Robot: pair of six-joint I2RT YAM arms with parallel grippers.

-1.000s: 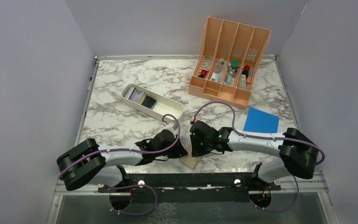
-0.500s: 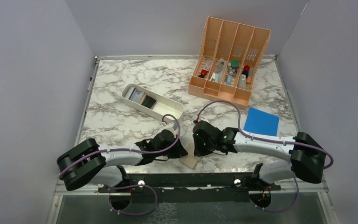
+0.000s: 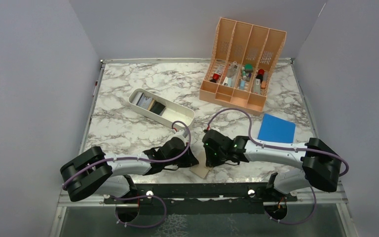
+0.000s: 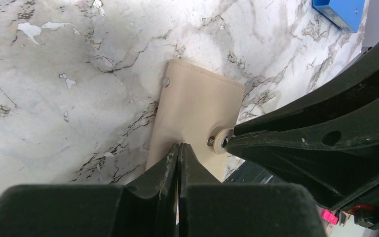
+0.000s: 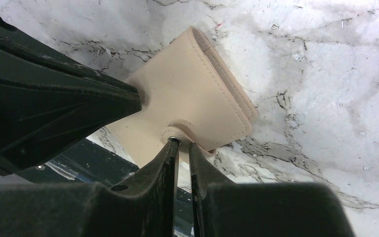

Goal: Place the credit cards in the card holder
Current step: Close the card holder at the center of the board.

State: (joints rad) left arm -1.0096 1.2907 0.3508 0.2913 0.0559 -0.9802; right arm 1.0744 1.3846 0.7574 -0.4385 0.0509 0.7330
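Card holder (image 3: 201, 171) at table (image 3: 123, 129) near edge

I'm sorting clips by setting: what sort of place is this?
Probably a robotics lab test cell: a left arm and right arm bolted to a marble-patterned table, plain grey walls boxing it in, staged props like a peach organizer and white tray.

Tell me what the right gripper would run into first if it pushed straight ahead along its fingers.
The card holder. The right gripper points straight at its snap tab, with the fingertips right at the tab's edge, so hardly any travel is left. Whether they already touch it is unclear.
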